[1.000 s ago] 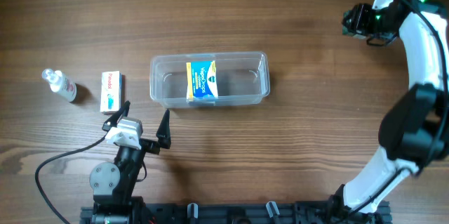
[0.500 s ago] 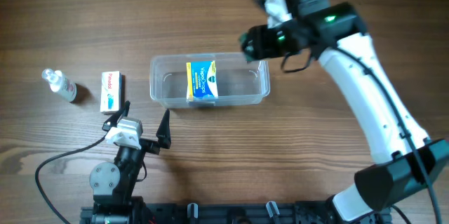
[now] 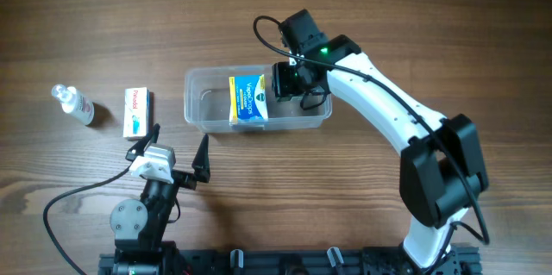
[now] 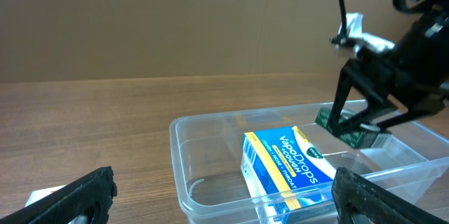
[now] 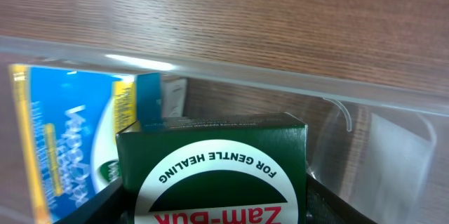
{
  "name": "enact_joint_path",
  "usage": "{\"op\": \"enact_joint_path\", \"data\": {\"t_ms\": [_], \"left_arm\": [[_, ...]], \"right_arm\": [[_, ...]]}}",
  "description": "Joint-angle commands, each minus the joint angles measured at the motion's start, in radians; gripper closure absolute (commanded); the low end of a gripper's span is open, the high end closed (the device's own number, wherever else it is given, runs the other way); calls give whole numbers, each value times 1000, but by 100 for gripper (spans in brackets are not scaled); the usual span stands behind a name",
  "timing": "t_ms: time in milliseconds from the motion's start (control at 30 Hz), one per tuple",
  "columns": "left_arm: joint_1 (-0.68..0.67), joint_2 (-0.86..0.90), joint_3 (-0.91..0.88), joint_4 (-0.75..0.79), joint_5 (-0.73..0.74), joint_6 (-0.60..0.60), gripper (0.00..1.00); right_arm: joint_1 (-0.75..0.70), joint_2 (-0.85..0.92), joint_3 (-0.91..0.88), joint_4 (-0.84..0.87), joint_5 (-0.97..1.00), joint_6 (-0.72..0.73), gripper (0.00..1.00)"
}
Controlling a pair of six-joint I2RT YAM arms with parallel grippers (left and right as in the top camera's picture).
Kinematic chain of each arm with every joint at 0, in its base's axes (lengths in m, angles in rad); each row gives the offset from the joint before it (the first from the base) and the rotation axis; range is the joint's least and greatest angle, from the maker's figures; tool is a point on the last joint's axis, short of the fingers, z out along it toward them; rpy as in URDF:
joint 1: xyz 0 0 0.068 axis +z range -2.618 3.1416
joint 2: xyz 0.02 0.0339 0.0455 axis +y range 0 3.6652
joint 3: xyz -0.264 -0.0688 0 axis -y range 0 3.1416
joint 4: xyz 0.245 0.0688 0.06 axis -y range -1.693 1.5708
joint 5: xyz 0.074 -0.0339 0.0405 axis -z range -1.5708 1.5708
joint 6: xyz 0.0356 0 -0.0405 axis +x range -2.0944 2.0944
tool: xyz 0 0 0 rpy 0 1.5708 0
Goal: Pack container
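The clear plastic container [image 3: 197,112] lies mid-table with a blue and yellow VapoDrops box [image 3: 247,98] standing inside; both show in the left wrist view, container [image 4: 184,155] and box [image 4: 289,161]. My right gripper [image 3: 289,83] is opening to let go of a green Zam-Buk box [image 5: 214,164] over the container's middle, just right of the blue box [image 5: 66,140]. The green box also shows in the left wrist view [image 4: 347,128]. My left gripper [image 3: 179,153] is open and empty, in front of the container's left end.
A small white box [image 3: 137,111] and a small clear bottle [image 3: 72,103] lie on the wooden table left of the container. A black cable [image 3: 73,197] trails from the left arm at the front left.
My right arm has swung from the far right corner leftward and down, bringing the green box over the container. The left arm has not moved.
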Motion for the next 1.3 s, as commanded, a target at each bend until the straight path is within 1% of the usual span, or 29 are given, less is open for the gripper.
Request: {"op": "enact_joint_path", "data": {"t_ms": [0,167,233,367,433,467,567,667,733,800,833,900,967,1000,1067,1133,1200,1267], "left_arm": [[5,-6,-5,-3,-6,16,0],[5,-6,-5,-3,-6,16,0],[5,-6,-5,-3,-6,16,0],[5,-6,-5,-3,-6,16,0],[5,-6,-5,-3,-6,16,0],[5,-6,-5,-3,-6,16,0],[5,-6,-5,-3,-6,16,0],[5,-6,-5,-3,-6,16,0],[5,-6,-5,-3,-6,16,0],[5,-6,-5,-3,-6,16,0],[5,-6,-5,-3,-6,16,0],[5,-6,-5,-3,-6,16,0],[5,-6,-5,-3,-6,16,0],[5,-6,-5,-3,-6,16,0],[5,-6,-5,-3,-6,16,0],[5,-6,-5,-3,-6,16,0],[5,-6,-5,-3,-6,16,0],[5,-6,-5,-3,-6,16,0]], "right_arm": [[2,39,-4,-1,58,64,37],[2,55,-4,2,60,66,36],[2,57,-5,14,66,64,32],[2,68,-5,39,65,69,30],[2,68,-5,41,65,68,19],[2,68,-5,41,65,68,17],[0,67,3,43,66,60,15],[-1,32,68,7,62,3,14],[-3,-10,123,-28,66,-18,11],[-15,-83,177,-50,67,-48,5],[-32,-137,193,-58,85,-72,0],[-89,-237,196,-100,178,-94,0],[-205,-314,196,-176,253,-95,0],[-270,-328,195,-211,251,-94,0],[-401,-327,190,-264,189,-87,0],[-475,-325,161,-271,134,-88,0],[-514,-325,138,-272,135,-89,0],[-521,-325,127,-269,135,-85,0]]}}
